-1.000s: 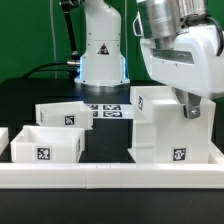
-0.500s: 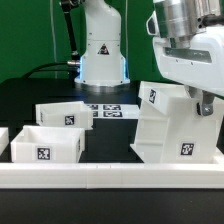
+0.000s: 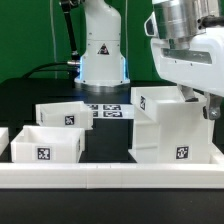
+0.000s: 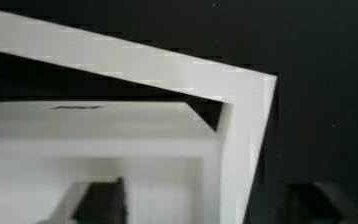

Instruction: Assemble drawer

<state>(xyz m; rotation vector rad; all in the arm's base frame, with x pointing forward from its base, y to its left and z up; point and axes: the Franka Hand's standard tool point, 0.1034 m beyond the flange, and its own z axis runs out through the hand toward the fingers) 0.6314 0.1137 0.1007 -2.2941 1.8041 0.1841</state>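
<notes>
The tall white plastic boxy casing point(image 3: 165, 130) of the drawer stood upright on the black table point(image 3: 20, 100) at the exterior view's right, just behind the long low white border rail point(image 3: 110, 176). Its long axis ran vertical and one tagged face was turned toward the rail; which side lay open could not be told from there. The two-finger gripper point(image 3: 208, 108) hung at the casing's upper far corner. Seen from the wrist, its dark fingers point(image 4: 98, 200) were partly open, one either side of a thin casing wall point(image 4: 243, 140), with a gap on both sides, so nothing looked pinched. The nearer tray point(image 3: 45, 147) and the farther tray point(image 3: 62, 115), both low, white and rectangular, sat well apart from the casing at the exterior view's left, openings up. The flat marker board point(image 3: 112, 110) lay beyond. The step appeared to be seating the casing; doing it well would mean opening clear of that wall and keeping the casing flat on its base, snug toward the rail, before any tray went in
</notes>
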